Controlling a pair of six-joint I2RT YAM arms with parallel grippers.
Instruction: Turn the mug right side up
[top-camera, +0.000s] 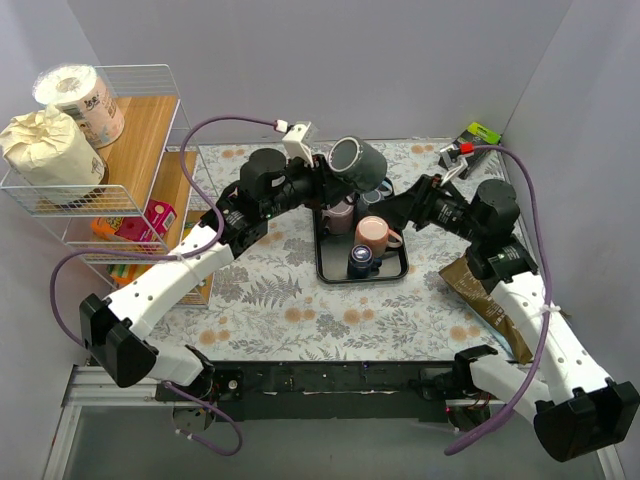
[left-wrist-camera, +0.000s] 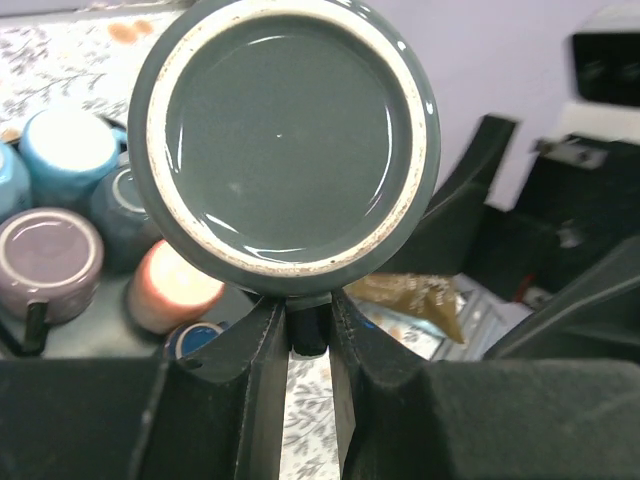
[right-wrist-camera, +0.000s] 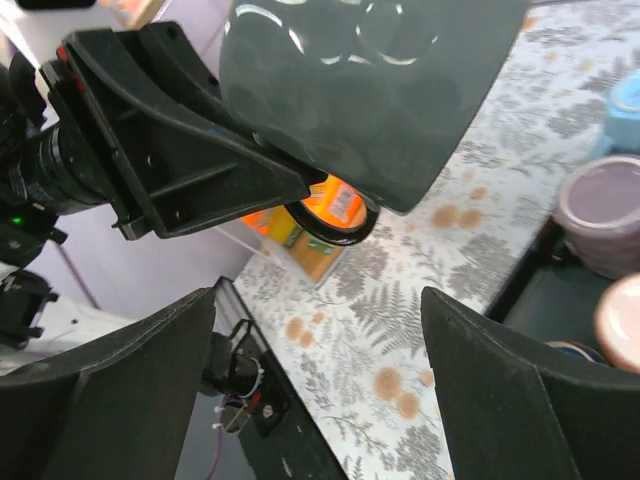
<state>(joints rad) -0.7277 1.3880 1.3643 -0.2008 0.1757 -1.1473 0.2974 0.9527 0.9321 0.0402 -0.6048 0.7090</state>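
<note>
A dark grey mug (top-camera: 357, 160) hangs in the air above the black tray (top-camera: 335, 272), tilted on its side. My left gripper (top-camera: 328, 180) is shut on its handle. In the left wrist view the mug's base (left-wrist-camera: 285, 140) faces the camera and the handle (left-wrist-camera: 308, 330) sits pinched between the fingers (left-wrist-camera: 258, 370). My right gripper (top-camera: 402, 207) is open and empty just right of the mug. In the right wrist view the mug (right-wrist-camera: 370, 90) hangs above and ahead of its spread fingers (right-wrist-camera: 110, 400), apart from them.
On the tray stand upside-down mugs: pink (top-camera: 372, 235), purple (top-camera: 338, 215), dark blue (top-camera: 362, 260). A wire shelf (top-camera: 150, 120) with paper rolls stands at the left. A brown packet (top-camera: 480, 295) lies at the right and a green box (top-camera: 482, 133) at the back right.
</note>
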